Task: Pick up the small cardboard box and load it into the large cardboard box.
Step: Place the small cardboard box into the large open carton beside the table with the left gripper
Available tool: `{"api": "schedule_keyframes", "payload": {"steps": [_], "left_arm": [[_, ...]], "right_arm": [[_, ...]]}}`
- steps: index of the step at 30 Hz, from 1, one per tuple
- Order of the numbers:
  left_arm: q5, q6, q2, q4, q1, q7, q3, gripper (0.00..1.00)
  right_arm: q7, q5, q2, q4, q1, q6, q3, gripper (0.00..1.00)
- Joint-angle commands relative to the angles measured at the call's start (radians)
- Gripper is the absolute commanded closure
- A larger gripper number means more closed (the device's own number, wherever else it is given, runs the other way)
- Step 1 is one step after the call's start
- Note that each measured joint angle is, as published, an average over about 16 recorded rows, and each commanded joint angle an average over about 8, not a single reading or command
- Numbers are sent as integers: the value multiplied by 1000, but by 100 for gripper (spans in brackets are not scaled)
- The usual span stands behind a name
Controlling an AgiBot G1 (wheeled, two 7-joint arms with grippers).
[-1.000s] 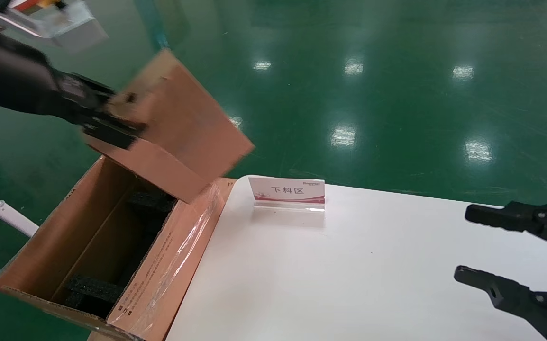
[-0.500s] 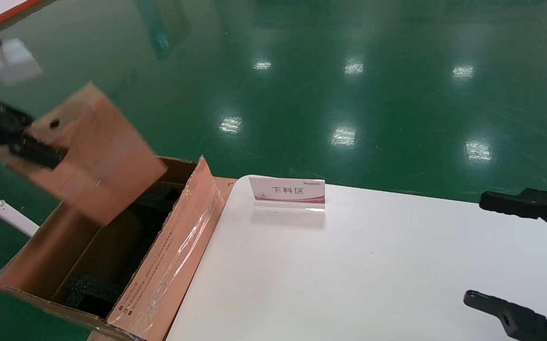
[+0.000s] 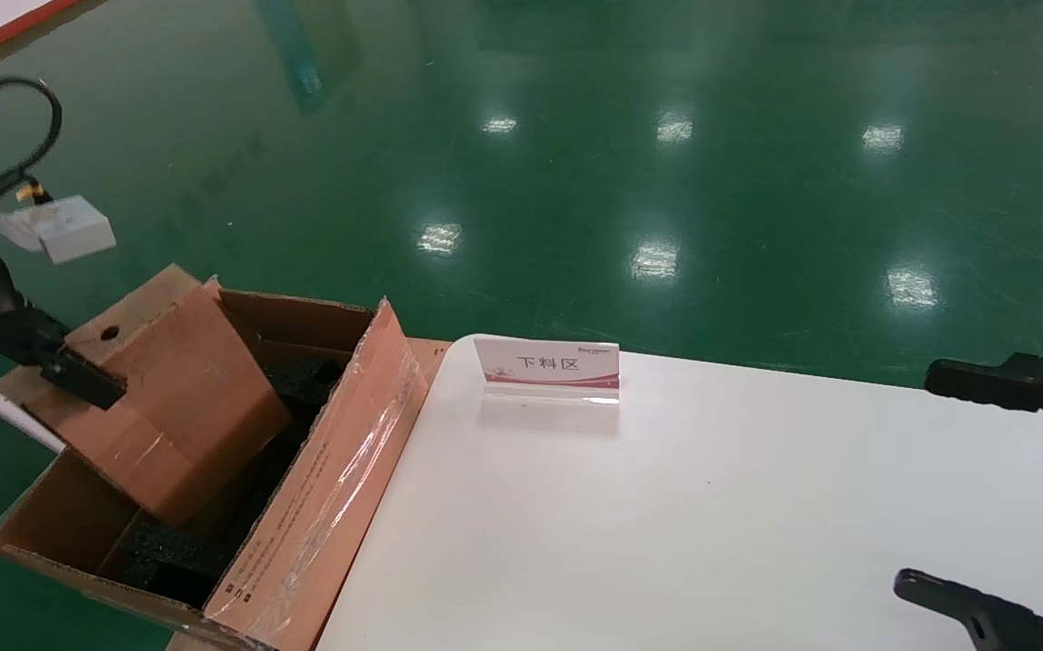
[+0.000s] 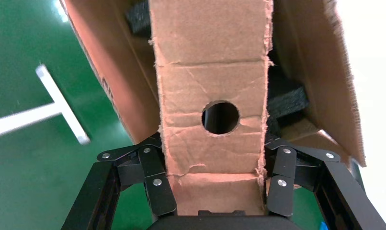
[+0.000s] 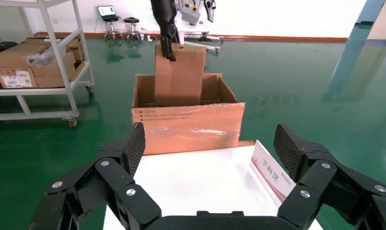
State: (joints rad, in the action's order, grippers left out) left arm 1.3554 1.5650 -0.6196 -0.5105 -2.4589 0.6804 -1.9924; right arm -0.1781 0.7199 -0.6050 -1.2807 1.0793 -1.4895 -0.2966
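- Small reddish-brown corrugated cardboard box with round hole in its tan top, tilted, lower end already inside the large brown taped cardboard box, upper end above the rim.
- Left gripper fingers clamped on the small box's top end, either side of the hole.
- Looks light and stiff; torn flap edges could crush, so hold the narrow end as is.
- Black foam blocks below; room tight between tall flaps.
- Right gripper idle over white table, fingers wide apart.
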Motion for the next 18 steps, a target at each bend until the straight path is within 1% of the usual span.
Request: {"api": "schedule_keyframes", "payload": {"steps": [1, 10, 18], "left_arm": [[-7, -6, -8, 30, 26, 0, -11, 100], [-38, -28, -36, 160, 127, -23, -17, 100], [-45, -40, -67, 243, 182, -24, -20, 100]], "right_arm": [[0, 0, 0, 0, 0, 0, 0, 0], [0, 0, 0, 0, 0, 0, -1, 0], [1, -1, 0, 0, 0, 0, -1, 0]]}}
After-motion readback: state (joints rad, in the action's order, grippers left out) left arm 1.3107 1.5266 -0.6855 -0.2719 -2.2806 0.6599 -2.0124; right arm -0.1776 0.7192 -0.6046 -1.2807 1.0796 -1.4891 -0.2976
